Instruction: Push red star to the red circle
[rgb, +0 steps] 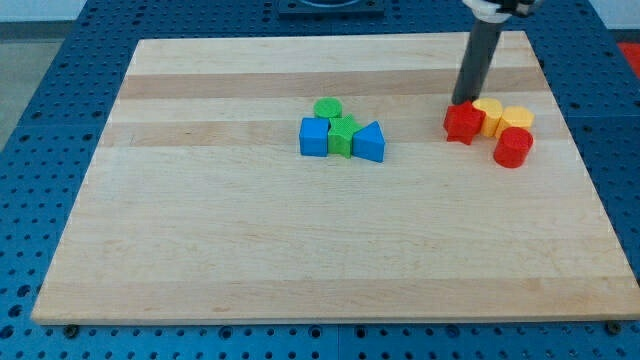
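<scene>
The red star (463, 123) lies at the view's right on the wooden board (250, 240), touching a yellow block (488, 115) on its right. The red circle (513, 147), a short cylinder, stands just to the lower right of the star, a small gap apart from it. My tip (463, 101) rests at the star's upper edge, the dark rod rising from it toward the view's top.
A second yellow block (518, 120) sits right of the first, above the red circle. Near the board's middle a cluster holds a blue cube (314, 137), a green circle (327, 108), a green star (343, 135) and a blue triangle (369, 142).
</scene>
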